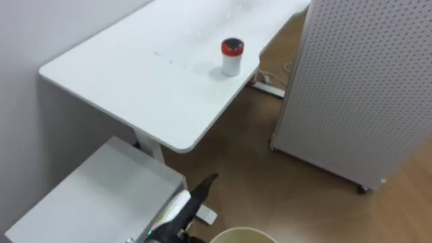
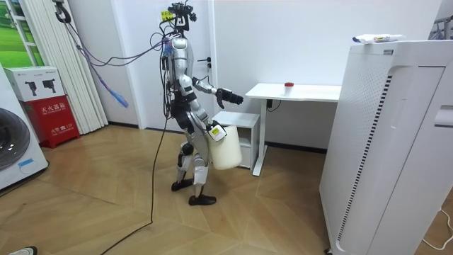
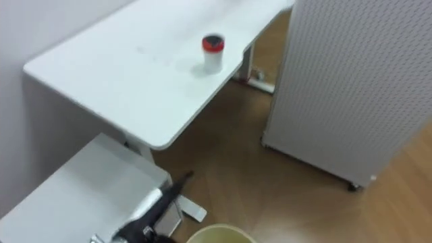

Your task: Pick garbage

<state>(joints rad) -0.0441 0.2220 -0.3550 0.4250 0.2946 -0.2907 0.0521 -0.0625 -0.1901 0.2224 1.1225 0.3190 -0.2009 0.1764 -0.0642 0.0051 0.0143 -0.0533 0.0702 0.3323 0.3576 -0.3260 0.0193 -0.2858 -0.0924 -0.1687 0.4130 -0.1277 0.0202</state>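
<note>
A small white can with a red top [image 1: 231,57] stands upright near the right edge of the white desk [image 1: 135,81]; in the room view the can [image 2: 289,86] is well ahead of me. My left hand [image 1: 201,188] reaches forward low over the floor, short of the desk, its dark fingers straight and holding nothing. A cream bin [image 2: 225,147] hangs at my right side above the floor, my right hand [image 2: 215,130] closed on its rim. The bin's rim [image 1: 241,235] shows at the bottom of the eye views.
A low white cabinet [image 1: 94,196] stands beside the desk's leg, left of my left arm. A white perforated panel on wheels [image 1: 358,88] stands to the right of the desk, with wooden floor between. A power strip [image 1: 270,88] lies under the desk's far end.
</note>
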